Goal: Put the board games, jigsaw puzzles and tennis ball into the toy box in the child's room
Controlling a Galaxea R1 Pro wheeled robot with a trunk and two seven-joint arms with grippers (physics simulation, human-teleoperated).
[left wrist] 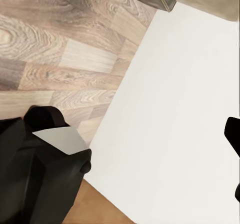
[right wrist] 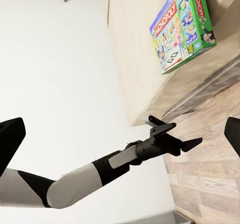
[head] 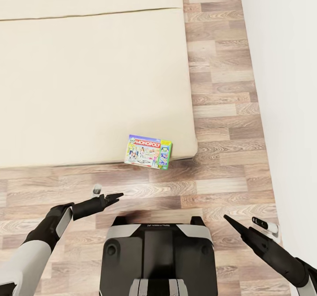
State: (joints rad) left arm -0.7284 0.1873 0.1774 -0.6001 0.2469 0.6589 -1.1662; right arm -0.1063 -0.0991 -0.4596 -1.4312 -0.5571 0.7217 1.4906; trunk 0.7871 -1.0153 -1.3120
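One game in sight: a green-edged board game [head: 148, 152] lettered MONOPOLY, the single toy showing here.
Robot base: the dark trunk and base [head: 156, 256] sit nearest, on the wood-plank floor [head: 220, 111].
Left gripper: the left gripper [head: 115, 197] hangs over the floor just short of the bed's near edge, fingers pointing toward the game box; in the head view the fingers look close together, while the left wrist view shows them well apart with nothing between, so its jaws stand parted and empty.
Right gripper: the right gripper [head: 231, 222] hovers over the floor to the right of the base, near the white wall [head: 286, 89]; its two fingers sit at opposite edges of the right wrist view, spread wide and empty.
Floor gap: a bare strip of planks lies between both grippers and the bed, with nothing in the way of the box.
Board game place: it lies flat on the bed [head: 88, 89], at the near right corner of the beige mattress, its front edge at or slightly over the mattress's near edge; touching neither gripper.
Bed beyond: the mattress runs on bare to the far edge, crossed by one seam.
Right side: a floor strip separates the bed's right edge from the wall.
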